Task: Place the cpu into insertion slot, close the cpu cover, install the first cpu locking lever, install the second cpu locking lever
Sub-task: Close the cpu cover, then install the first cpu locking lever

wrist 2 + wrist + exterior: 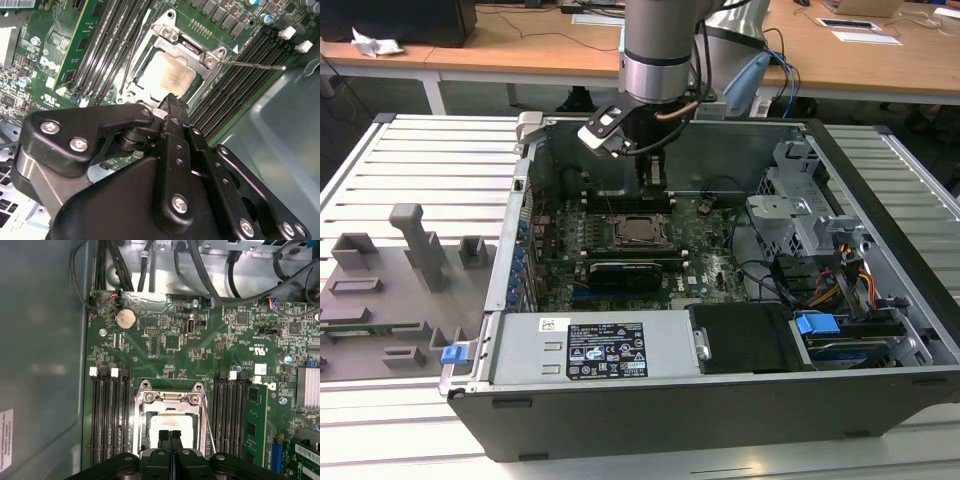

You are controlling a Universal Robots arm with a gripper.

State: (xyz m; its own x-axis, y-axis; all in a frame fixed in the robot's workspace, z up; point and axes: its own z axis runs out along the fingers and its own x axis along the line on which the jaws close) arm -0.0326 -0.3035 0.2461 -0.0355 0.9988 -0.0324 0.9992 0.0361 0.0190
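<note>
computer case (720, 420) lies open, holding a green motherboard (715, 262), a grey power supply (520, 350) along its near wall, and drive bays with cables at the exterior view's right. a black-and-white printed label (606, 350) sits on the power supply. cpu (167, 75) rests in the insertion slot (145, 435) mid-board between memory slots (107, 415), the cpu cover (170, 400) flat around it, a thin wire lever (252, 64) jutting sideways. gripper (170, 436) hovers at the cpu's edge, jaws clenched on nothing.
</note>
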